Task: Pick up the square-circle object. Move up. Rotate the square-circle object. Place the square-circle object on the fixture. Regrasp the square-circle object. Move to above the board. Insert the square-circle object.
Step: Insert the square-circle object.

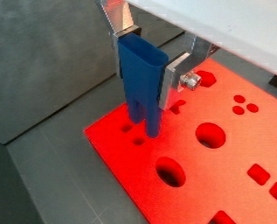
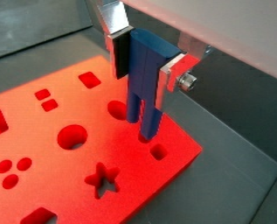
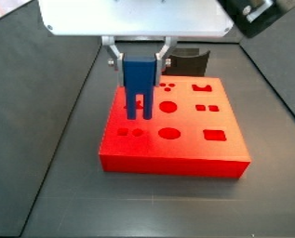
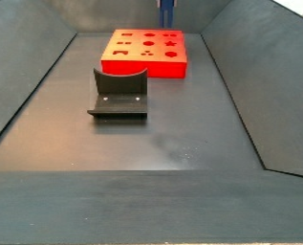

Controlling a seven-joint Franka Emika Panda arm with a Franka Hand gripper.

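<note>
My gripper is shut on the square-circle object, a bright blue peg held upright with its two legs pointing down. In both wrist views the silver fingers clamp its upper part. The peg hangs a little above the red board, over the corner that has two small holes. The leg tips appear clear of the board's surface. In a side view only the peg's lower end shows, above the board. The board also shows under the peg.
The dark fixture stands on the grey floor beside the board, and it shows just behind the board in a side view. Sloping dark walls enclose the floor on all sides.
</note>
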